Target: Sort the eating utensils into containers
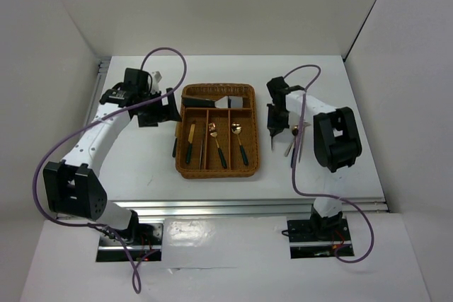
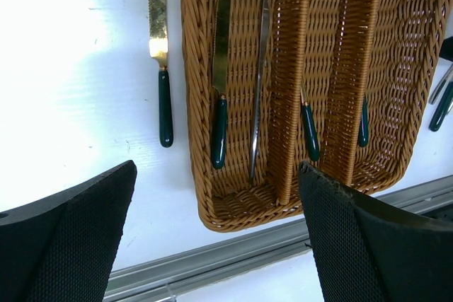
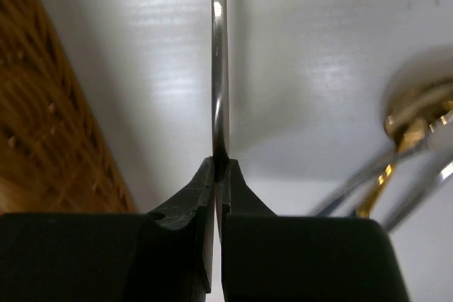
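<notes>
Left pincer (image 2: 216, 171) gapes wide while right pincer (image 3: 219, 169) is clamped tight.

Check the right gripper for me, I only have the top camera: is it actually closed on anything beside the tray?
Observer: Yes. The right wrist camera shows the right gripper shut on a thin silver utensil, seen edge-on and pinched at the very tip of the jaws.
Operator: Left one carrying anything?
Observer: No. The left wrist camera shows the left gripper wide open with nothing in it, hovering by the left side of the tray.
</notes>
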### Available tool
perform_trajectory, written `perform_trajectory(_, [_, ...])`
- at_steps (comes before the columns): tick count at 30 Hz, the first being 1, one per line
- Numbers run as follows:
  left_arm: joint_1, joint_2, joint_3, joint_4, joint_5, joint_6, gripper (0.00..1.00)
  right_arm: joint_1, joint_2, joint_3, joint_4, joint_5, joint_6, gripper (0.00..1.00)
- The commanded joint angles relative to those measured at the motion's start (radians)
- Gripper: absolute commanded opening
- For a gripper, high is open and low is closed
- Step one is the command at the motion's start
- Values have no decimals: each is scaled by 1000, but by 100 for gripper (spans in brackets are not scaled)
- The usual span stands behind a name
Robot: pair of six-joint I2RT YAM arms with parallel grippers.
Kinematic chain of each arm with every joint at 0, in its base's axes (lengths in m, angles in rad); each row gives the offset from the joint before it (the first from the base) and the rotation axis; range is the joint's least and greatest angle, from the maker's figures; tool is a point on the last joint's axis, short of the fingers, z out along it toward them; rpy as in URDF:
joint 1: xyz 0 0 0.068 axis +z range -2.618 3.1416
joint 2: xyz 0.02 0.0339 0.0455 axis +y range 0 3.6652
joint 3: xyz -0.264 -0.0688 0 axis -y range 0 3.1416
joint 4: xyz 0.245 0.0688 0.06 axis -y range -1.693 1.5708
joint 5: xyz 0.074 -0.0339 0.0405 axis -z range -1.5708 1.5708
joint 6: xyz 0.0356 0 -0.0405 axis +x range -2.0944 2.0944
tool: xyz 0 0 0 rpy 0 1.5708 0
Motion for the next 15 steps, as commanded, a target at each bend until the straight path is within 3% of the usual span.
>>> perform_trajectory(1, [19,-27,2,19,25,29,100,35,-123,182,-126,-25,38,0])
perform_trajectory(7, [100,-18,-50,37,64,29,100,155,-143,455,-264,9,76,0])
perform_trajectory(15, [270,-38,-188,125,128,32,100,413,-49,465,-255,-12,226,0])
